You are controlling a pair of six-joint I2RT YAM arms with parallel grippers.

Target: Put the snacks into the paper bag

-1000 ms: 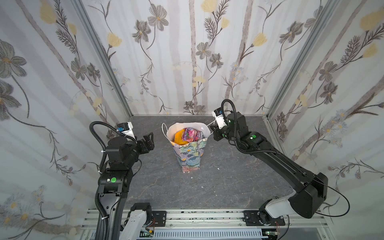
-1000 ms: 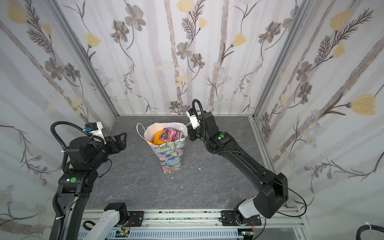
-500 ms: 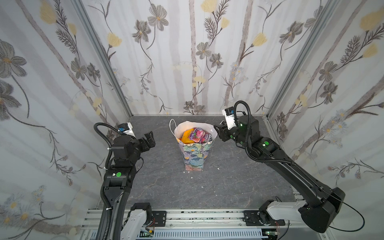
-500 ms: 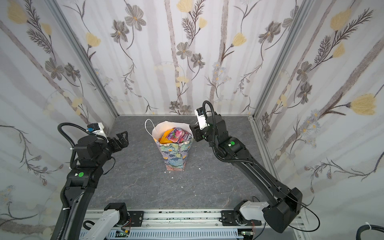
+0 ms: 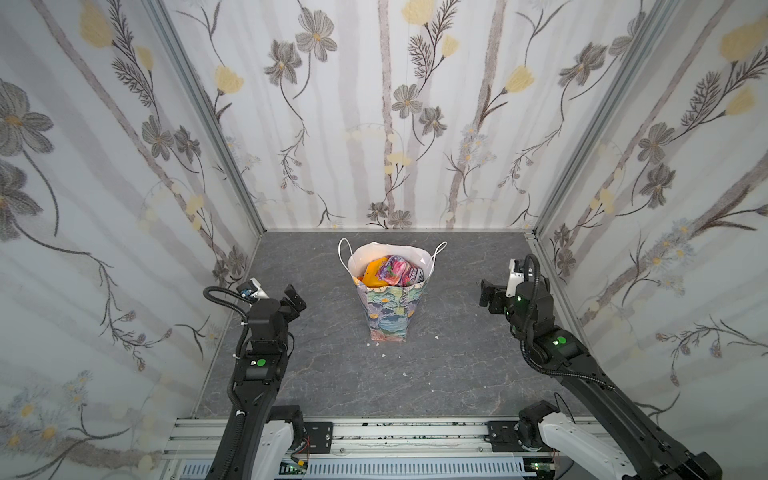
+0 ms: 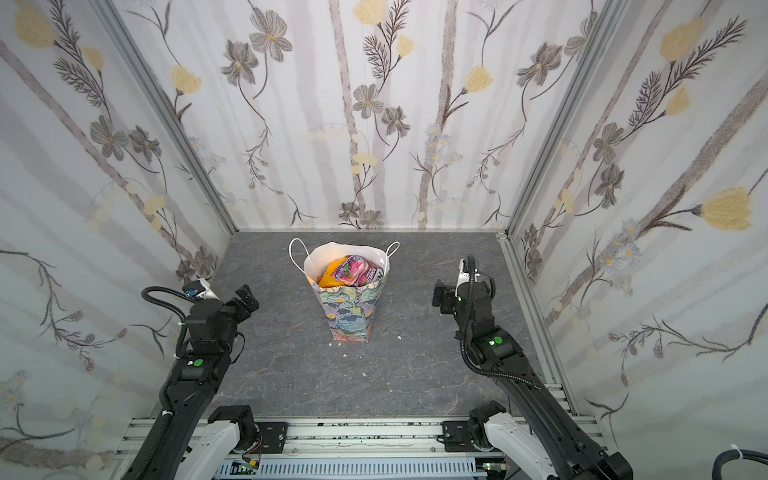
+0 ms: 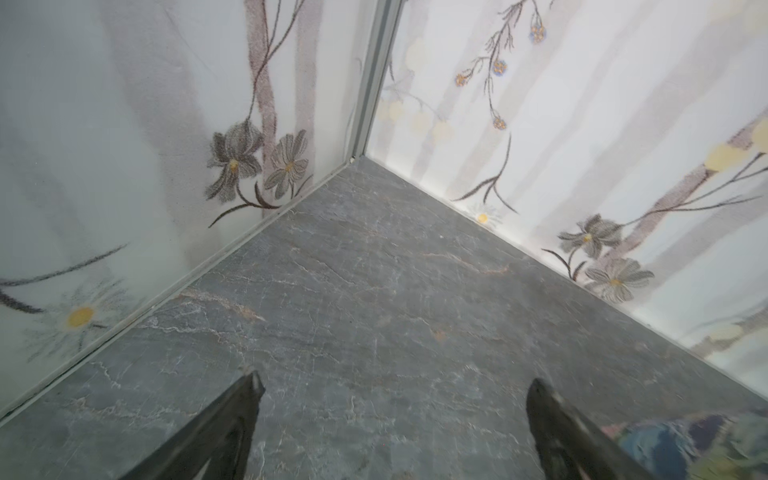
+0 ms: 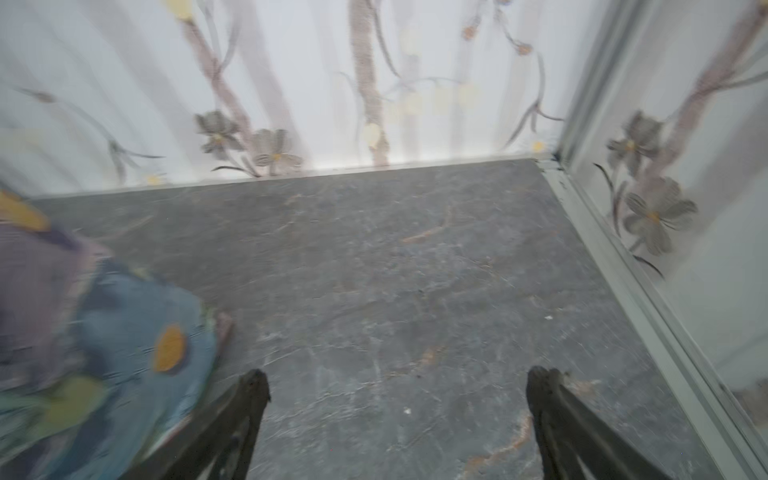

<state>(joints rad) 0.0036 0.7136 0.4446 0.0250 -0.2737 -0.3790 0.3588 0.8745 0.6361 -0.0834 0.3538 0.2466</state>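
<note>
Top views: paper bag (image 5: 388, 309) upright at centre, snacks (image 5: 388, 270) piled inside; left gripper (image 5: 293, 297) and right gripper (image 5: 487, 296) flanking, well apart from it
Left wrist: fingers (image 7: 245, 403) spread wide, holding nothing
Right wrist: same, bag (image 8: 104, 332) to its left
Looks done; pull back wide, avoid clipping the bag

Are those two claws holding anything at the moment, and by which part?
Nothing is held. The left gripper and right gripper both stand open and empty, apart from the paper bag, with the snacks inside it.
</note>
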